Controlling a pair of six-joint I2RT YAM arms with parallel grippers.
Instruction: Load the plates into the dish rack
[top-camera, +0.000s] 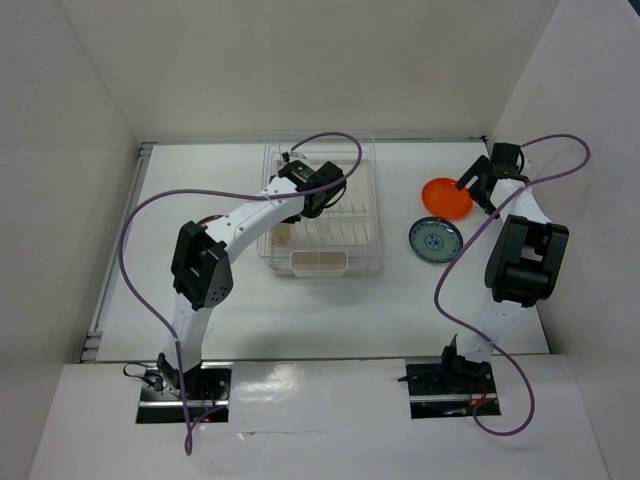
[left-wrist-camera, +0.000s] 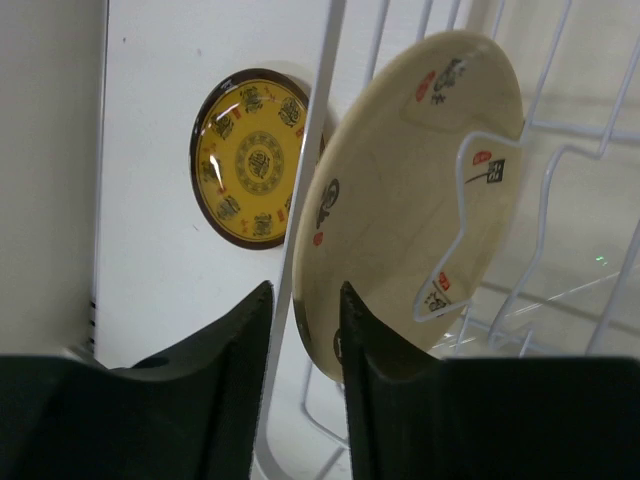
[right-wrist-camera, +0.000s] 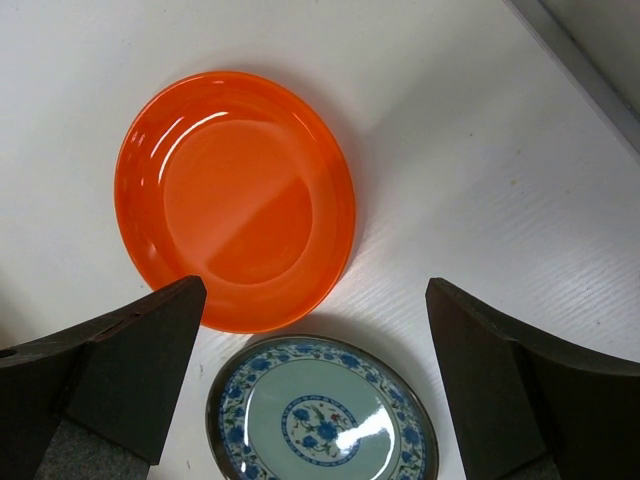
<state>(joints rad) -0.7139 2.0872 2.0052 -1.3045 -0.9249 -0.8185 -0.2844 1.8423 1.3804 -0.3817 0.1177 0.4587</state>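
Left end effector (left-wrist-camera: 305, 300) has its fingers slightly parted around the lower rim of the beige plate (left-wrist-camera: 410, 200), which stands on edge in the rack (left-wrist-camera: 325, 100) (seemingly resting on the tines). Right end effector (right-wrist-camera: 315, 300), fingers wide apart, hovers with the blue plate (right-wrist-camera: 320, 420) at bottom centre and the orange plate (right-wrist-camera: 235, 195) at upper left.

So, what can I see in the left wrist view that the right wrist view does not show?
Only the left wrist view: the beige plate standing on edge between the wires of the dish rack, the left gripper with its jaws slightly apart on either side of the plate's lower rim, and the yellow plate lying flat beyond the rack. Only the right wrist view: the orange plate and the blue-patterned plate, both flat, below the wide-open right gripper. Both show the white table.
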